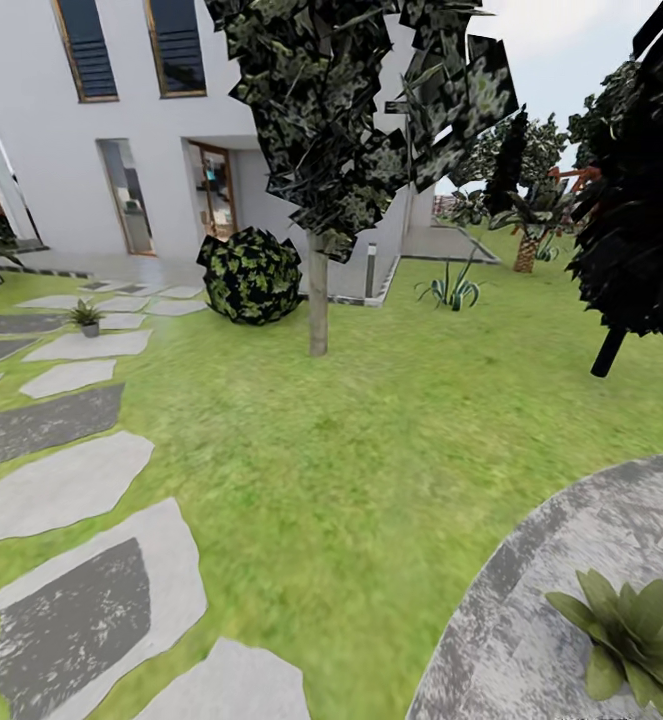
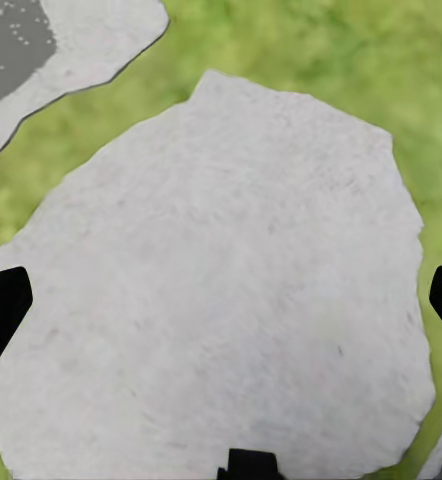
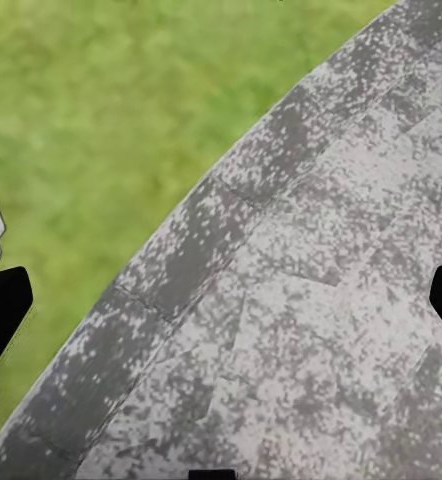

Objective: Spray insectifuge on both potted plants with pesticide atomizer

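In the head view a potted plant (image 1: 633, 635), a rosette of broad green leaves, sits on the round grey patio (image 1: 531, 600) at the lower right. A second small potted plant (image 1: 88, 318) in a grey pot stands on the stepping stones at the far left. The pesticide atomizer is out of view. My left gripper (image 2: 221, 300) is open above a pale stepping stone (image 2: 231, 280), its black fingertips (image 2: 1, 305) at the picture's edges. My right gripper (image 3: 221, 300) is open over the patio's edge (image 3: 281, 330) beside grass, nothing between its fingers.
Grey stepping stones (image 1: 66, 485) run along the left over the lawn (image 1: 351, 450). A tree trunk (image 1: 317, 300) and a round bush (image 1: 251, 275) stand mid-lawn before a white house (image 1: 121, 120). A dark tree (image 1: 636, 200) stands at the right.
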Motion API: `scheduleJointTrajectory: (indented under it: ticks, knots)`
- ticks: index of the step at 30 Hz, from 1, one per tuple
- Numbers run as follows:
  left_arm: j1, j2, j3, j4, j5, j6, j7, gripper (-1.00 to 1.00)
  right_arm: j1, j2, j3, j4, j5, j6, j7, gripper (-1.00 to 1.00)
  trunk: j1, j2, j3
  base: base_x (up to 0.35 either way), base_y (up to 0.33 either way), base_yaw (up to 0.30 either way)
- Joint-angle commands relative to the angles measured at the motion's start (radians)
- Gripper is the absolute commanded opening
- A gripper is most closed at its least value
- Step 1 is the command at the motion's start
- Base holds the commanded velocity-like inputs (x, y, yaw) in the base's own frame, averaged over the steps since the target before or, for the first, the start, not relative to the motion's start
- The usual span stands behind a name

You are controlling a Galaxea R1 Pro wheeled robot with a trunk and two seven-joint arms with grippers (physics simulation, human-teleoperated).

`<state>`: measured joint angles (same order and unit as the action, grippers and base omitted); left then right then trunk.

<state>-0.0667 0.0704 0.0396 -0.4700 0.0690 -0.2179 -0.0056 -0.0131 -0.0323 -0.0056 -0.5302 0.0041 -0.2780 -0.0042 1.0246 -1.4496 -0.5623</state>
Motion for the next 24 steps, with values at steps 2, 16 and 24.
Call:
scheduleJointTrajectory:
  ticks: [2,16,24]
  knots:
    - [0.000,0.000,-0.001,0.001,0.006,-0.003,-0.001,1.00,-0.001,0.000,-0.001,0.001,0.000,-0.003,0.000,1.00,0.000,0.000,-0.001,0.235,0.241,-0.300]
    - [-0.001,0.000,-0.003,0.031,0.006,-0.003,-0.001,1.00,-0.001,0.000,0.000,0.029,0.001,-0.005,0.000,1.00,0.000,0.000,-0.001,0.175,0.160,-0.300]
    - [-0.001,0.000,-0.003,0.038,0.005,-0.003,-0.001,1.00,-0.001,0.000,-0.001,0.036,0.000,-0.006,0.000,1.00,0.000,0.000,-0.001,0.007,0.005,-0.300]
